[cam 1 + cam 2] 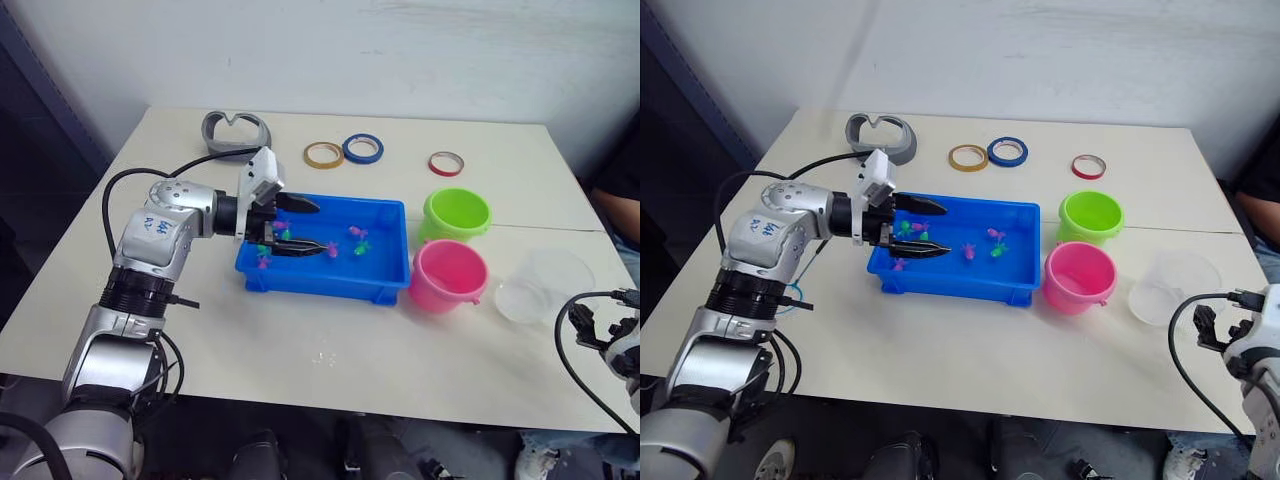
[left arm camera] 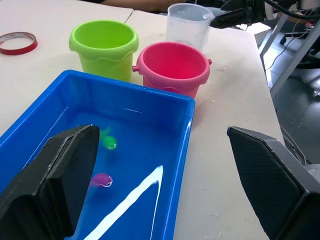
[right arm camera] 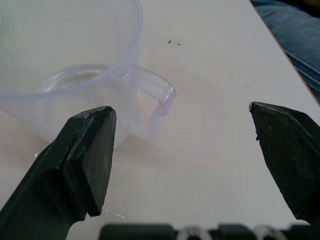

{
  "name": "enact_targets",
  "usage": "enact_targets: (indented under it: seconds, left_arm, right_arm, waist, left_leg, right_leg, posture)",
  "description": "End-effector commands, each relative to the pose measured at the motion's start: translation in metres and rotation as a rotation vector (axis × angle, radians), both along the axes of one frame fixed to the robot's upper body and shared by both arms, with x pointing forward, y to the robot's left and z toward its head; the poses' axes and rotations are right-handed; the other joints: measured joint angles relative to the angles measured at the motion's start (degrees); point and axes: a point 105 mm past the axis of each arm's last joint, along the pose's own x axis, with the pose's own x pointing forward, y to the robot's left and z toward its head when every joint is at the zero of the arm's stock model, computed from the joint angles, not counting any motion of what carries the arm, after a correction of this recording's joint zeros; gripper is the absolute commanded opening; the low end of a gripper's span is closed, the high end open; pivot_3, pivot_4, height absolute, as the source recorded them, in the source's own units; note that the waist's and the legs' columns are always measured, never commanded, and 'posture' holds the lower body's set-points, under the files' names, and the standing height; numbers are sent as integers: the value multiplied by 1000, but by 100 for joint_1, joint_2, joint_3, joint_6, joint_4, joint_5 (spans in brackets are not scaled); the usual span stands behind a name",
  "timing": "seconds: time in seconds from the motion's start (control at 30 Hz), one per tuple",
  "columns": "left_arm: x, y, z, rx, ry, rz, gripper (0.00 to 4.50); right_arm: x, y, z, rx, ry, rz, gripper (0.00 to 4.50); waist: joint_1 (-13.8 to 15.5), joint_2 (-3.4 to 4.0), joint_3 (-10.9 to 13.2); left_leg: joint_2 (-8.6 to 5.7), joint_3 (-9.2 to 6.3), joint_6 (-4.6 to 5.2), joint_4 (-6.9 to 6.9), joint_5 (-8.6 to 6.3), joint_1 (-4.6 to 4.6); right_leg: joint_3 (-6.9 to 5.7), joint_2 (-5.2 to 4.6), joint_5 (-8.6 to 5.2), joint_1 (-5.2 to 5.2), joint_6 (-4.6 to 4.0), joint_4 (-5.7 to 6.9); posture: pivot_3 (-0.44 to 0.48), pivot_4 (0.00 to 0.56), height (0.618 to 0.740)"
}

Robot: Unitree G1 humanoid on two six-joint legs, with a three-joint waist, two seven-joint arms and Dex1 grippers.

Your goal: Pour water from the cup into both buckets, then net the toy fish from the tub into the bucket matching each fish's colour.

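Glossy blue rectangular tub (image 1: 385,287), round pink bucket (image 1: 447,275) – clear cup (image 3: 65,75) with loop handle

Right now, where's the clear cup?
In the head views, the cup stands on the table's right side, just right of the pink bucket. The open right gripper faces its handle.

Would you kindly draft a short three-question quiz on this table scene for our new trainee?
1. True or false: the left gripper hangs over the blue tub with its jaws open.
2. Which bucket stands nearer the clear cup: A) the lime green bucket, B) the pink bucket?
3. Fill in: the right gripper sits beside the cup's ____.

Key: 1 true; 2 B; 3 handle.
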Motion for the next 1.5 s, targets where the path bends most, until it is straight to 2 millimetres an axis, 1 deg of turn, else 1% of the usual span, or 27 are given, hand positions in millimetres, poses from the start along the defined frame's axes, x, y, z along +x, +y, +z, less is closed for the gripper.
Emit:
enact_targets:
  seconds: [0.03, 0.3, 0.53, 0.67, 0.93, 1.17, 1.3, 1.47, 1.5]
  left_arm:
    - [-2, -7, 7, -5, -46, -11, 4467]
    - [-3, -10, 10, -22, -57, -8, 4467]
    - [-3, -23, 6, -28, -49, -35, 4467]
    - [-1, -26, 5, -30, -50, -34, 4467]
    - [1, -29, 7, -35, -66, -29, 4467]
    - [1, -29, 7, -36, -73, -28, 4467]
    - [1, -29, 8, -37, -77, -23, 4467]
    - [1, -34, 5, -41, -75, -24, 4467]
    - [0, -36, 4, -43, -73, -24, 4494]
  right_arm:
    - [5, -9, 9, -58, -29, -50, 4500]
    - [5, -18, 3, -51, -83, -173, 4500]
    - [14, -9, -8, -6, -137, -218, 4500]
    - [19, -4, -13, 17, -170, -243, 4500]
    - [26, -5, -15, 36, -234, -307, 4500]
    - [32, -4, -14, 40, -270, -316, 4500]
    - [40, -6, -16, 42, -284, -326, 4500]
    - [49, -2, -17, 34, -287, -312, 4500]
    - [50, -2, -16, 26, -286, -311, 4257]
  waist:
    - [5, 0, 0]
    - [12, 0, 0]
    - [10, 0, 0]
    - [10, 0, 0]
    - [-82, 1, 1]
    - [-110, 2, 1]
    - [-115, 2, 1]
    - [-119, 3, 2]
    - [-121, 3, 1]
  left_leg:
    - [0, 5, 0, 2, 0, 0]
    - [0, 15, -2, 5, 1, -1]
    - [0, 28, -2, 7, 1, -2]
    - [0, 40, -2, 8, 1, -2]
    - [0, 51, -2, 17, 1, -1]
    - [0, 53, -2, 25, 1, 0]
    - [0, 56, -2, 27, 1, 1]
    - [1, 59, -2, 27, 1, 2]
    - [0, 59, -2, 27, 1, 2]
  right_leg:
    - [4, -1, 0, -4, 0, 5]
    - [12, 0, 0, -17, 0, 21]
    - [19, 0, 0, -27, 0, 30]
    - [28, 0, 0, -36, 0, 39]
    - [40, 1, 0, -43, 0, 57]
    - [44, 2, -1, -44, 0, 65]
    - [47, 2, -1, -44, 0, 67]
    - [50, 3, -1, -45, 0, 70]
    - [51, 3, -1, -45, 0, 70]
  posture:
    - [0, 150, 693]
    - [0, 150, 693]
    - [0, 150, 693]
    - [0, 150, 693]
    - [0, 150, 693]
    - [0, 150, 693]
    - [0, 150, 693]
    - [0, 150, 693]
    - [0, 150, 693]
